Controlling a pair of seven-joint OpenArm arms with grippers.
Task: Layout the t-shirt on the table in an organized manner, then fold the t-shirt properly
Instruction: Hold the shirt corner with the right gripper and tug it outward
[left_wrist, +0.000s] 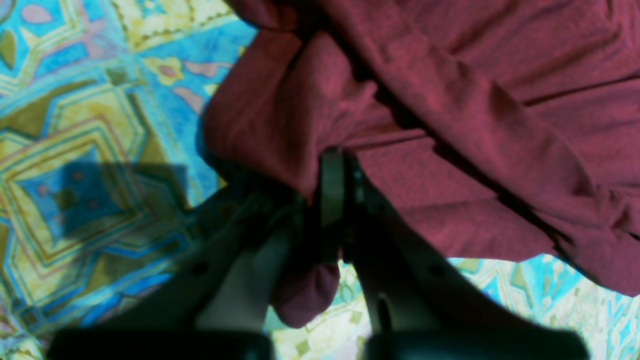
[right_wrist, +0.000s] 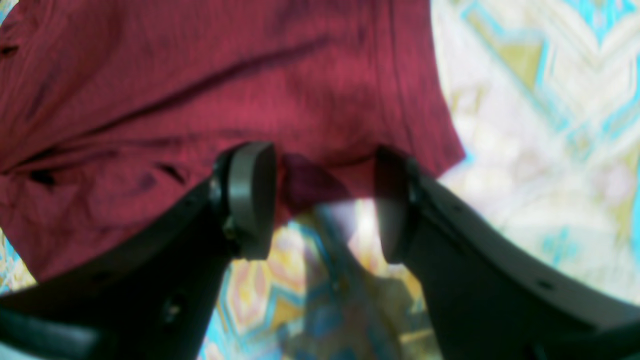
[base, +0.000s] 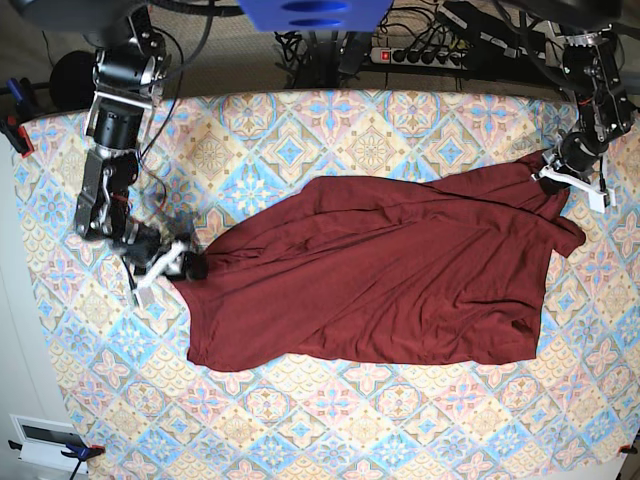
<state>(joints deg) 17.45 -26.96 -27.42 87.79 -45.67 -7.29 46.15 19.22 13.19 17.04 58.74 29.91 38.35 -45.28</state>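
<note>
The dark maroon t-shirt (base: 380, 280) lies spread and wrinkled across the patterned table (base: 400, 120), running from lower left to upper right. At the view's right my left gripper (base: 557, 168) is shut on the shirt's far corner. In the left wrist view that left gripper (left_wrist: 334, 187) pinches a fold of the t-shirt (left_wrist: 450, 100), with a lump of cloth hanging below the fingers. At the view's left my right gripper (base: 178, 262) is at the shirt's left corner. In the right wrist view the right gripper (right_wrist: 322, 200) stands open, with the edge of the t-shirt (right_wrist: 250, 75) lying loose between its pads.
A power strip (base: 430, 55) and cables lie off the table at the view's lower left. A white box (base: 40, 435) sits off the table at the lower left. Bare patterned cloth shows in front of the shirt (base: 350, 420) and behind it.
</note>
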